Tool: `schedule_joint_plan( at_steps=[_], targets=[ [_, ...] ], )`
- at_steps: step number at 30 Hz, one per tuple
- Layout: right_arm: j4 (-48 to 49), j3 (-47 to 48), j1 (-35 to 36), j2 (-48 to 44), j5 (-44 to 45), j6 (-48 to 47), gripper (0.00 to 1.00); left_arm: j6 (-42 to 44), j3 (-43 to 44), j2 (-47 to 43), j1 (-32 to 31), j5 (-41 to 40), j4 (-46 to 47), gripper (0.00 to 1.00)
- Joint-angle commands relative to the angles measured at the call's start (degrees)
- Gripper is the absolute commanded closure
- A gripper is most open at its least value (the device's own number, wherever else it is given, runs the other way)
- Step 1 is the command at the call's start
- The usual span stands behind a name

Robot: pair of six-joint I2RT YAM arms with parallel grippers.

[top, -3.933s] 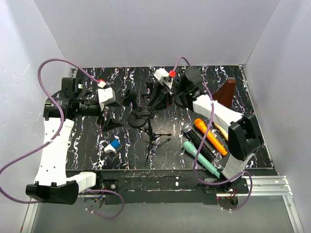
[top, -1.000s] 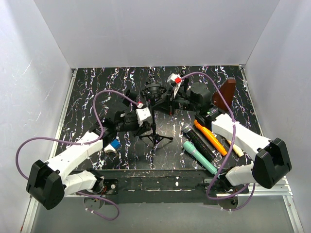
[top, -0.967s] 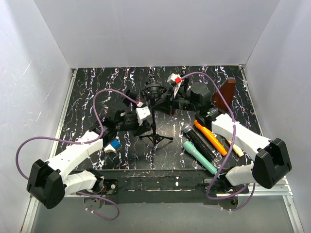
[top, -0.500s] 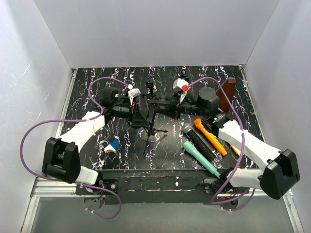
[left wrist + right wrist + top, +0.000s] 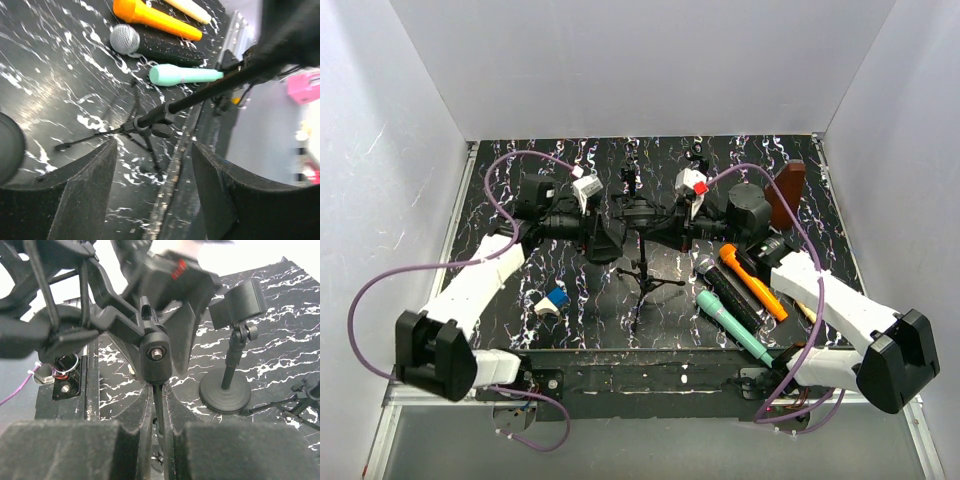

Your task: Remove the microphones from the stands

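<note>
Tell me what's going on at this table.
Both arms meet at the tripod stand in the middle of the table. The right gripper is shut on its thin pole, just under the clamp joint. The left gripper is beside the stand's top, fingers apart, nothing between them. Whether the stand's head holds a microphone cannot be told. An orange microphone, a black microphone and a teal microphone lie on the table to the right.
</note>
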Motion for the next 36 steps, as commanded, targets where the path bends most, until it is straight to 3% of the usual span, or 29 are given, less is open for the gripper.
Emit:
schedule_joint_plan(
  at_steps=[1, 4, 8, 16, 23, 28, 36],
  targets=[
    [4.6, 1.0, 0.0, 0.9, 0.8, 2.4, 0.99, 20.2, -0.3, -7.6, -2.3, -6.6, -1.0, 0.40],
    [4.4, 1.4, 0.0, 1.8, 1.4, 2.9, 0.99, 32.0, -6.0, -11.9, -7.0, -14.0, 3.9, 0.40],
    [3.6, 2.1, 0.0, 2.8, 3.3, 4.1, 0.99, 37.2, -12.0, -15.7, -11.3, -18.1, 11.9, 0.40],
    [3.3, 2.6, -0.3, 3.5, 3.9, 4.9, 0.99, 34.3, -16.1, -15.4, -20.2, -27.0, 20.4, 0.43],
    [3.1, 2.6, -0.6, 3.5, 4.0, 4.9, 0.99, 37.4, -15.8, -13.6, -21.9, -29.4, 19.5, 0.68],
    [3.0, 2.0, -0.8, 3.0, 4.0, 4.9, 0.99, 39.5, -16.6, -14.2, -22.0, -30.2, 17.9, 0.55],
    [3.4, 1.9, -1.1, 3.1, 3.8, 5.2, 0.99, 37.5, -16.8, -11.8, -22.2, -30.8, 21.1, 0.60]
  ],
)
